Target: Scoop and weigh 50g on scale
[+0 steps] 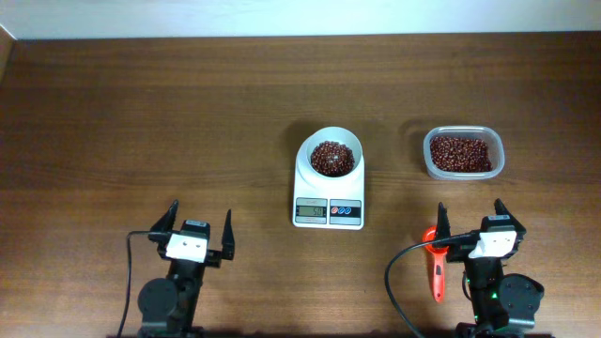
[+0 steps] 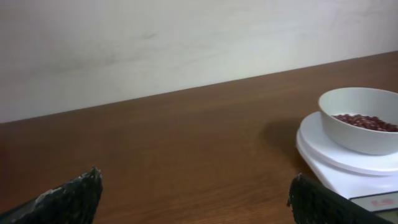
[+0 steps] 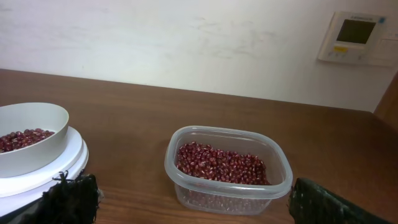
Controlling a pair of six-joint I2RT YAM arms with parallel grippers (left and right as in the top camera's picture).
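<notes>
The white scale (image 1: 329, 208) stands at the table's middle, its round bowl (image 1: 330, 158) holding a small heap of reddish-brown beans (image 1: 331, 158). More beans (image 1: 460, 153) fill a clear tub (image 1: 498, 160) to its right. An orange scoop (image 1: 437, 268) lies on the table just left of my right arm. My left gripper (image 1: 201, 211) is open and empty near the front edge, left of the scale (image 2: 329, 168). My right gripper (image 1: 470, 207) is open and empty too, in front of the tub (image 3: 227, 186) and apart from it.
Bare brown tabletop stretches to the left and behind the scale. A pale wall runs along the far edge, with a small control panel (image 3: 354, 37) mounted on it. A black cable (image 1: 399, 282) loops beside the right arm.
</notes>
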